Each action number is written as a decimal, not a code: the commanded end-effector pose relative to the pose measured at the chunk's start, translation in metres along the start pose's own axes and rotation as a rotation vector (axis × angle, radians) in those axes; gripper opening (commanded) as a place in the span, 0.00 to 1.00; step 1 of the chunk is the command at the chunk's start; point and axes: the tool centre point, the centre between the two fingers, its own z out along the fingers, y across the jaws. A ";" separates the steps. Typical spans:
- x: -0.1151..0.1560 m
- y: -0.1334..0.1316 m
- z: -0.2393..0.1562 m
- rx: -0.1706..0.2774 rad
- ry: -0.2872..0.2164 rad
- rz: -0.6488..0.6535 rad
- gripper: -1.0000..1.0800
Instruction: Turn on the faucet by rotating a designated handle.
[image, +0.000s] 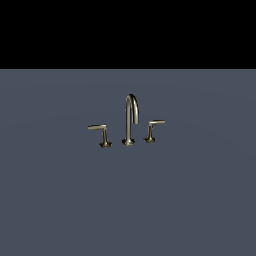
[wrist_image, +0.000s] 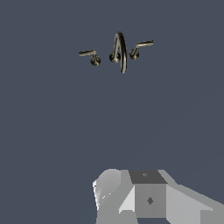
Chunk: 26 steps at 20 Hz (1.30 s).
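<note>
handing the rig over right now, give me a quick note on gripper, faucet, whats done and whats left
Gripper: only part of its grey body shows in the wrist view, far from the faucet; open or shut cannot be told. It holds nothing visible.
Faucet: stands alone on the grey surface, gooseneck spout in the middle.
Handle: the longer-armed lever, on the exterior view's left; the other handle sits on the right.
Done: nothing yet, no contact.
Left: approach the handle, rotate it.

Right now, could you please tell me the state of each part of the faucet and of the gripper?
spout: upright, no water visible.
handle, longer arm: upright on its base, untouched.
other handle, shorter arm: upright on its base, untouched.
gripper: far from the faucet, touching nothing; whether it is open cannot be told.
</note>
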 end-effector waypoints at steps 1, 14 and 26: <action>0.000 0.000 0.000 0.000 0.000 0.000 0.00; 0.010 -0.020 0.023 0.003 -0.002 0.086 0.00; 0.045 -0.066 0.084 0.012 -0.005 0.308 0.00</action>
